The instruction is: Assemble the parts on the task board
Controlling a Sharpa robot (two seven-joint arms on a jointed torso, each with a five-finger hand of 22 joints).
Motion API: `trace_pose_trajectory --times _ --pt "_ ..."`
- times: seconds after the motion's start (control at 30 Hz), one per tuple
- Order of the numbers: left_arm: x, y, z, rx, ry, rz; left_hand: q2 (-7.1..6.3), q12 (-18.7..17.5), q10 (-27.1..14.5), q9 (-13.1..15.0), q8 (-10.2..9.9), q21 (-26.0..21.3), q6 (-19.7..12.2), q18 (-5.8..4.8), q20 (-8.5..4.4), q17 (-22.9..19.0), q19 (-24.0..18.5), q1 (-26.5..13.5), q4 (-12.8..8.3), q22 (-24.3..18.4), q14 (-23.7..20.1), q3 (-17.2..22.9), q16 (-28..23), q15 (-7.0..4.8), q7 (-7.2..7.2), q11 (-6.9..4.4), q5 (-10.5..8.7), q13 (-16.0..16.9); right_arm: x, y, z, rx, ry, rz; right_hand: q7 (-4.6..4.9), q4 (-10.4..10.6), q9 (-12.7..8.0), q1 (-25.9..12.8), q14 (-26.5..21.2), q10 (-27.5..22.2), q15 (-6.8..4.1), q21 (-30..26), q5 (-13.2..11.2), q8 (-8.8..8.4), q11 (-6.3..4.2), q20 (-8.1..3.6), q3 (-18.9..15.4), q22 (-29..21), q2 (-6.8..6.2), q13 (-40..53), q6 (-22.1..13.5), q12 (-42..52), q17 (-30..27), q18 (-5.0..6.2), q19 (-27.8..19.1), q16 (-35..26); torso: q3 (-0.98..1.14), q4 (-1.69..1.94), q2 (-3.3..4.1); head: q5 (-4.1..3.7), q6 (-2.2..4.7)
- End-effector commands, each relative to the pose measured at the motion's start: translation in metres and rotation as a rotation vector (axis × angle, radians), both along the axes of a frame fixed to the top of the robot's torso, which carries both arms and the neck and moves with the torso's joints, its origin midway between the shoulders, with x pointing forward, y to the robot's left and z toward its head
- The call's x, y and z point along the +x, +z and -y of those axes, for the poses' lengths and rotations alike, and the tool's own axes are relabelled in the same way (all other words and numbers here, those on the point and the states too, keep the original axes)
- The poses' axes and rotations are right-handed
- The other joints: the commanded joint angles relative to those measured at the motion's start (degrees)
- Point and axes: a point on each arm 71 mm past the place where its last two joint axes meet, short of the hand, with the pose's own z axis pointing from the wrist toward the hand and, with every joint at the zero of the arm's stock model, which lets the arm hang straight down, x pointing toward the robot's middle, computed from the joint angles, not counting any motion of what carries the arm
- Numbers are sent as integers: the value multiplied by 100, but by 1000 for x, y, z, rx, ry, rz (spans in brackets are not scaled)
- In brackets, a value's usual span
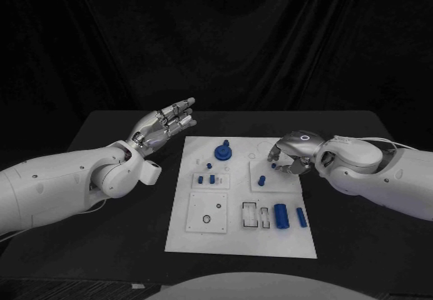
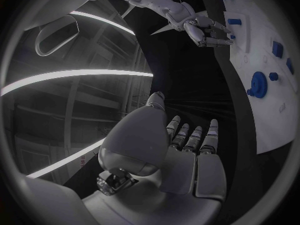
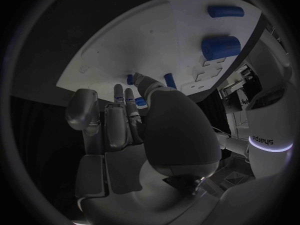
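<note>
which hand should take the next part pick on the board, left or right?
Right, probably. The right hand is already over the task board, fingers curled down beside a small blue part. The left hand is raised off the board's far-left corner, fingers spread, holding nothing.

The task board (image 1: pixel 242 240) lies mid-counter (image 1: pixel 117 250) before you. On it, the round knob (image 1: pixel 222 151) sits at the far edge, two cylinders (image 1: pixel 281 216) lie at the near right. Left hand (image 1: pixel 165 126) hangs left of the board; right hand (image 1: pixel 290 156) over its far right corner.
</note>
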Motion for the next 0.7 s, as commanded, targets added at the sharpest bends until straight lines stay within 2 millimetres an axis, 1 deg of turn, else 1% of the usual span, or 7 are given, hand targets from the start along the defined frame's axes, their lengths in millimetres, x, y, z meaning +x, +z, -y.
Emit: trace_pose_trajectory --times 0.03,0.13,0.23,0.27,0.3,0.5,0.7 --pt "-1 2 1 -35 -13 21 -20 33 1 1 11 18 0 -18 9 7 42 87 -40 -10 -9 1 37 45 -38 58 28 5 0 -2 -1 8 7 4 11 -35 22 14 254 69 -22 -27 65 40 -1 -5 25 784 67 17 55 50 -5 -37 11 -21 -8 2 3 1 -13" --pt "-1 2 1 -34 -14 19 -22 33 1 1 11 18 -2 -25 9 8 45 124 -53 -16 -9 9 39 49 -34 59 33 5 0 -3 -3 8 12 1 29 -56 48 28 256 122 -32 -26 115 51 -19 -13 53 785 83 43 90 96 -1 -37 13 -16 -5 1 6 -7 -13" --pt "-1 2 1 -34 -16 16 -19 34 0 2 12 19 1 -34 10 10 53 171 -67 -19 -3 21 43 58 -20 57 41 6 0 -4 -5 11 19 3 81 -70 88 28 258 175 -30 -6 163 86 -36 -17 82 790 109 73 174 146 -4 -42 22 -14 -4 4 3 -6 -13" --pt "-1 1 1 -34 -16 16 -19 34 0 2 12 19 1 -34 10 10 53 171 -67 -19 -3 21 43 58 -20 57 41 6 0 -4 -5 12 21 3 119 -81 126 32 261 207 -21 -5 178 133 -40 -14 105 791 136 91 276 176 -3 -44 25 -10 -4 3 2 -5 -14" --pt "-1 1 1 -33 -17 14 -18 29 0 2 12 21 0 -37 11 11 58 187 -73 -12 1 26 46 61 -13 56 44 5 0 -4 -5 13 23 4 127 -90 138 39 263 224 -20 7 185 146 -40 -13 114 794 144 99 306 189 1 -46 29 -5 -4 3 2 -5 -14" --pt "-2 -1 2 -32 -21 6 -15 28 -1 1 11 33 -9 -63 13 19 96 291 -120 19 30 58 66 102 15 65 92 5 1 -5 -6 7 25 -1 126 -137 210 63 264 372 24 24 204 213 -65 11 161 798 188 141 475 272 -8 -54 36 -7 -5 6 0 -3 -20" --pt "-2 -3 2 -32 -26 -3 -11 35 2 3 12 57 -6 -89 16 33 160 353 -150 99 85 79 103 133 30 80 123 7 2 -8 -6 0 24 -9 129 -156 244 66 255 437 49 -8 202 238 -65 30 183 791 205 145 547 283 -31 -51 24 -27 -5 0 2 -1 -28"
